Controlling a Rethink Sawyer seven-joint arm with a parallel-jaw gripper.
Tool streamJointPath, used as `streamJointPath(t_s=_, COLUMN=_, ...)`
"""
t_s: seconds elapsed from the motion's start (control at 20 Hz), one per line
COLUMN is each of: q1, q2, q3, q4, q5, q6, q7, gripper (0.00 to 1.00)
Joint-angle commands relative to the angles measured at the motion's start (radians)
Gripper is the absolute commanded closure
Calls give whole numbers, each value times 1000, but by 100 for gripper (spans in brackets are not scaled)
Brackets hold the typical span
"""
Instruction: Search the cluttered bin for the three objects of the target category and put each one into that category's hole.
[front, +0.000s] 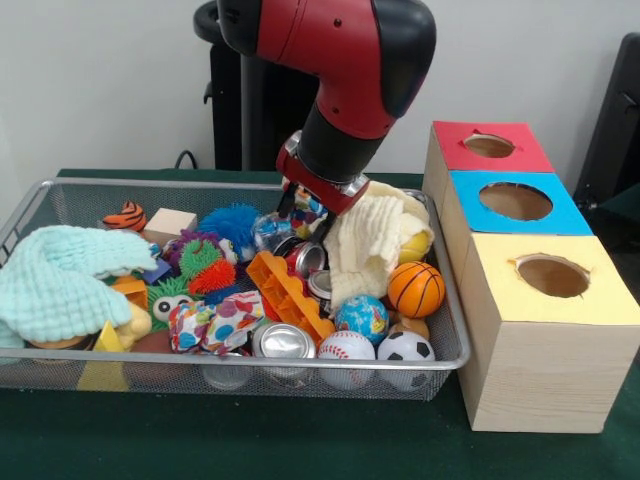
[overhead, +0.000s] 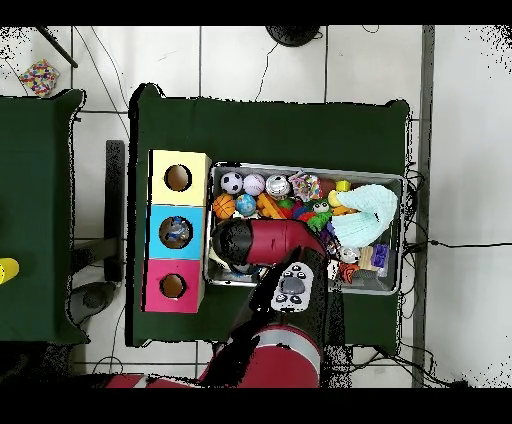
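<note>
Wire-mesh bin (front: 40, 205) sits on green surface (front: 300, 440), packed w/ clutter. Arm is down inside bin toward its rear-centre; gripper (front: 300, 215) is low among items, tips buried betw. a crushed can (front: 308, 258) and a cream cloth (front: 375, 240). Gripper is apart; can't tell whether it grips anything.

Balls sit in bin's front-right corner: orange basketball (front: 416, 288), globe-print ball (front: 362, 317), baseball (front: 346, 348), soccer ball (front: 405, 348). Second can (front: 283, 342) stands upright at front wall, just left of baseball. Orange plastic block (front: 285, 292) is mid-bin, tilted. Green/pink spiky toy (front: 205, 265) and blue fuzzy ball (front: 232, 225) lie left of gripper. Mint cloth (front: 60, 280) fills left end. Wooden block (front: 170, 222) and tiger-stripe toy (front: 125, 215) are at rear left.

Three boxes stand in a row touching, just right of bin: yellow box (front: 550, 330) nearest, blue box (front: 515, 205) mid, red box (front: 488, 148) far. Each has a round hole on top. In overhead view, blue box hole (overhead: 177, 232) shows something inside; unclear what.
</note>
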Motion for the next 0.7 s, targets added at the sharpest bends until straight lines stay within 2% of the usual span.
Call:
streamJointPath(t_s=0.05, q1=-3, q2=35, q3=16, q4=30, q5=43, q6=40, q7=166, gripper=0)
streamJointPath(t_s=0.7, q1=-2, q2=-1, q3=9, q4=34, q5=52, q6=86, q7=135, gripper=0)
